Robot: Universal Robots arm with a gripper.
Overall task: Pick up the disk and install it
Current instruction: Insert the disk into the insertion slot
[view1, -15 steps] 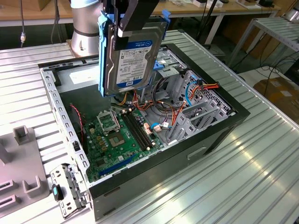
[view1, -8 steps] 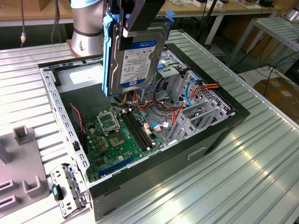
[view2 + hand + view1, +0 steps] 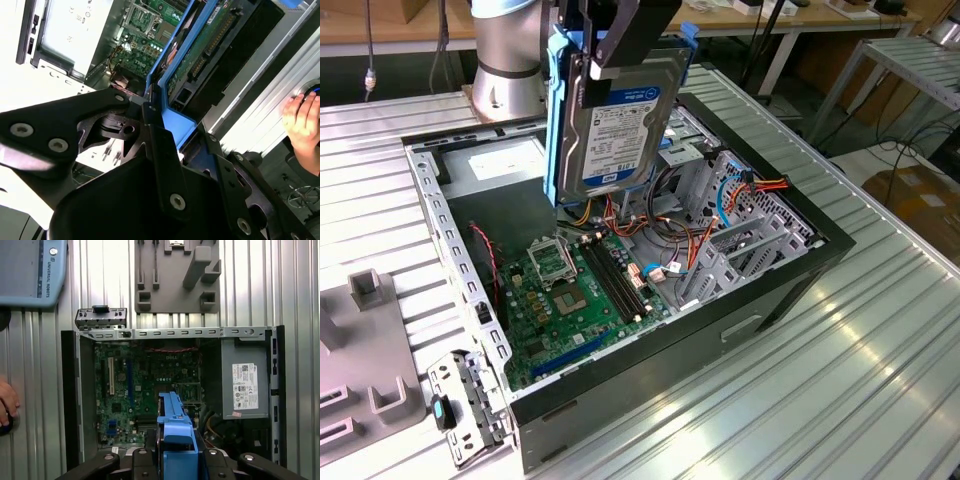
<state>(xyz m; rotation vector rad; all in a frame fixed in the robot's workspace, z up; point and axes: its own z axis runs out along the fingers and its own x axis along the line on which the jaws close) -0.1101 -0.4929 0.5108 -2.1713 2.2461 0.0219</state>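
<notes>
What a sight: the pincer (image 3: 613,48) was clamped shut on the top edge of the disk (image 3: 618,125). It held the disk upright in the air, label towards the camera, above the open computer case (image 3: 440,215). In the exterior view, with the case's middle as the dial's centre, the disk hung at about twelve o'clock. That put it over the back end of the motherboard (image 3: 575,290). It looked clear of the board, though the angle made the gap hard to judge. The metal drive cage (image 3: 745,225) sat at three o'clock. The grey fixture block (image 3: 365,385) lay out at eight o'clock on the ribbed tabletop (image 3: 840,390). In both wrist views the disk's blue carrier ran out from between the black fingers (image 3: 162,160). A person's hand (image 3: 301,120) showed on the tabletop, off to one side of the case.
</notes>
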